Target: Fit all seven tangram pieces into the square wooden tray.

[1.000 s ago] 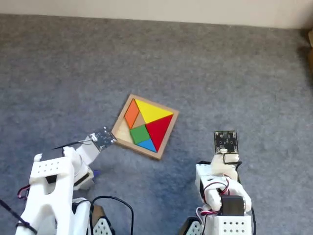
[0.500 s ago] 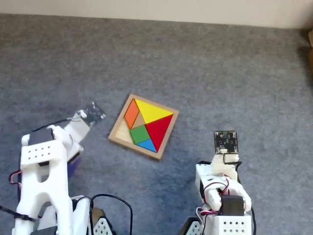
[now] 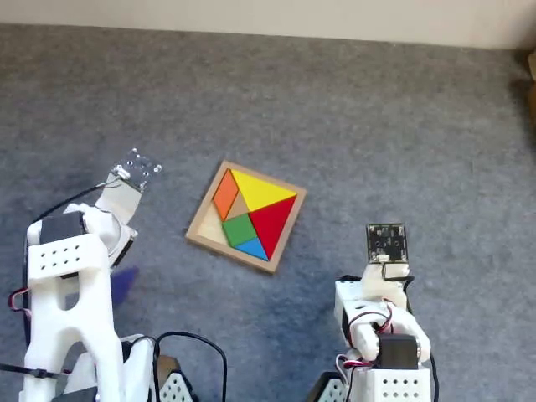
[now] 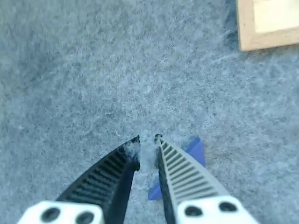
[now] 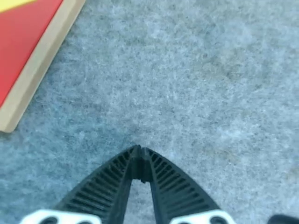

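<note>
left claw (image 4: pixel 146 139) hangs narrow and empty over the carpet (image 4: pixel 70 70); the blue tangram piece (image 4: pixel 194 149) lies flat just beside it, partly hidden, the wooden tray (image 4: pixel 247 28) well ahead. the piece looks light, stiff, thin and smooth, so pinch its opposite edges squarely.

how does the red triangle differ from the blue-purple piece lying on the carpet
The red triangular piece sits inside the square wooden tray; the blue-purple piece lies on the grey carpet outside it. The red one shows whole; the blue-purple one is partly hidden behind a finger of the left gripper. Both lie flat.
</note>
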